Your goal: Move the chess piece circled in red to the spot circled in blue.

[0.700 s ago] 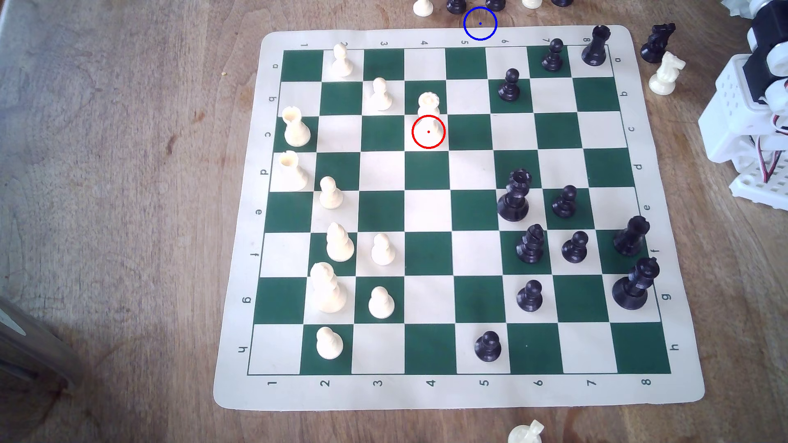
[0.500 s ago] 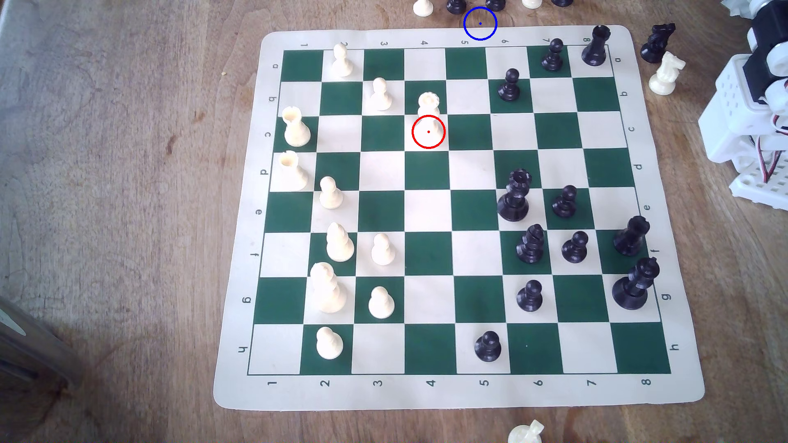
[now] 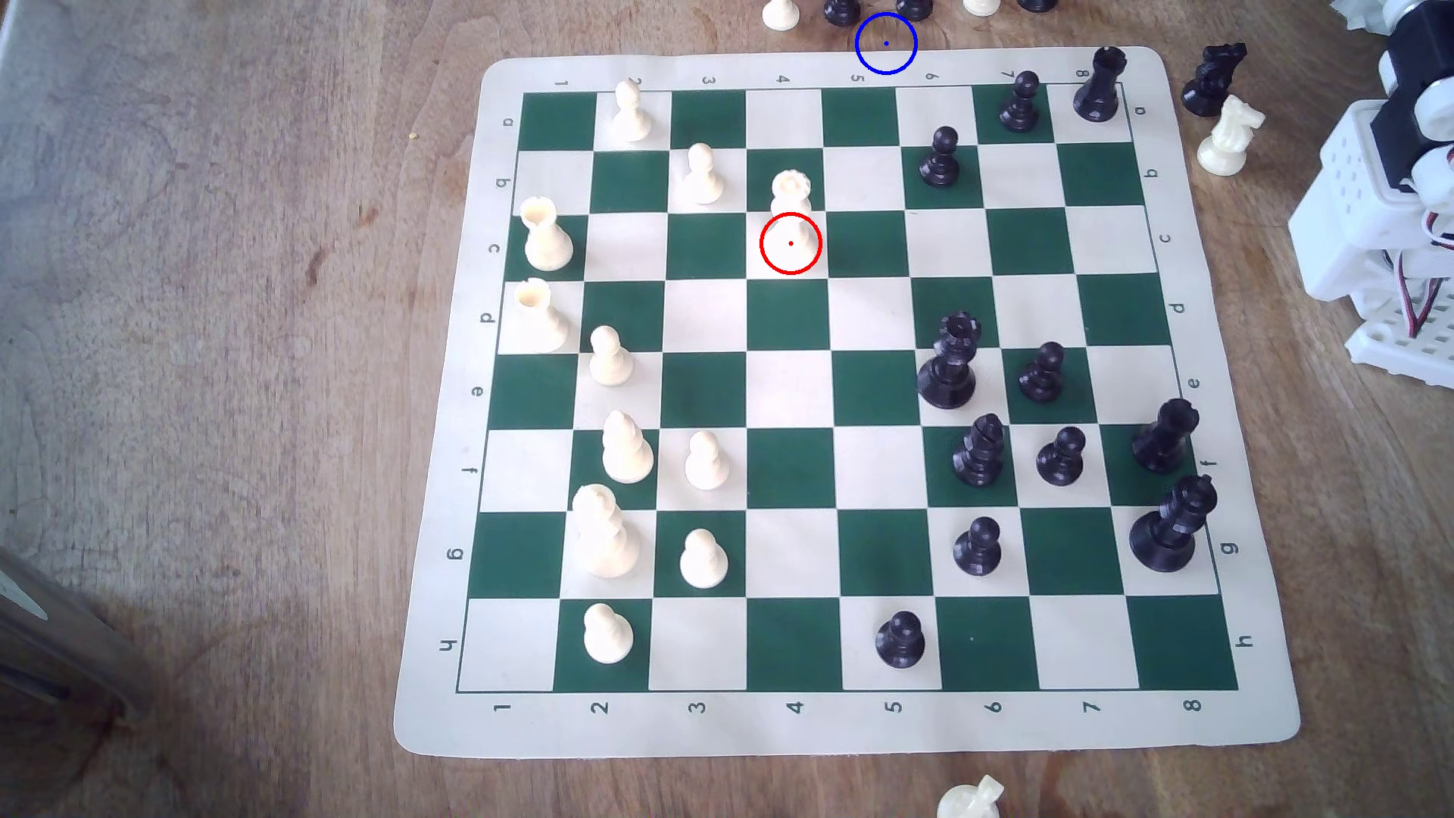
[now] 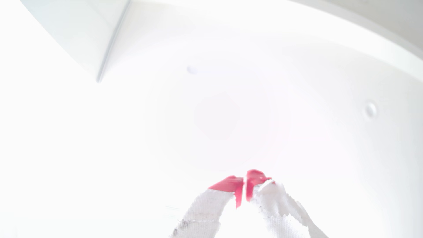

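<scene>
I read 1 to 8 and a to h along the borders of the chessboard mat (image 3: 440,731), and counted two cream rooks (image 3: 545,236) at c1 and d1. The chess piece circled in red (image 3: 793,212) stood on c4, well apart from the spot circled in blue (image 3: 897,31) on bare wood beyond the mat's far edge. From the wrist view my gripper (image 4: 244,186) had its red tips pressed together on nothing, and no piece had shifted since the earlier frames.

Hobby tabletop: worn wooden table (image 3: 236,315) with roll-up chess mat (image 3: 850,724).
</scene>
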Controlling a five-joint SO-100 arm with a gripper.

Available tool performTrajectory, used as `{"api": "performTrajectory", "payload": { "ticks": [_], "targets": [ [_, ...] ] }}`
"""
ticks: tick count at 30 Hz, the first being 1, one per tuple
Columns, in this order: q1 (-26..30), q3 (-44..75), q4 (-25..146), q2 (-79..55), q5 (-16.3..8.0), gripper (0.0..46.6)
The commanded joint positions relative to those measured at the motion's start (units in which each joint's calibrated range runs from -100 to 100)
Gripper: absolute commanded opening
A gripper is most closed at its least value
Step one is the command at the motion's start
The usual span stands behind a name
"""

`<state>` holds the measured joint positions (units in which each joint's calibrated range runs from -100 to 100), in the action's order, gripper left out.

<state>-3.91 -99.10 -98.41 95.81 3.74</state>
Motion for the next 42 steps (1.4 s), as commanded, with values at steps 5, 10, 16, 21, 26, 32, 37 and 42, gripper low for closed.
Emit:
{"api": "performTrajectory", "payload": {
  "ticks": [5,10,16,21,26,32,37,42],
  "targets": [
    [0.3,-0.8,-1.3,0.0,-0.3,0.1],
    [9.4,-0.9,5.3,0.0,1.5,4.0],
    [12.0,-0.9,32.4,-0.1,9.2,0.4],
    [8.4,-0.9,57.0,-0.1,8.8,3.7],
    [-0.5,4.8,86.4,-0.1,0.7,4.4],
    [-3.2,18.3,128.5,-1.7,-5.1,9.7],
    [-2.0,33.9,140.1,-17.4,-8.2,11.6],
    [-1.6,46.8,142.3,-36.0,-9.1,18.4]
  ]
}}
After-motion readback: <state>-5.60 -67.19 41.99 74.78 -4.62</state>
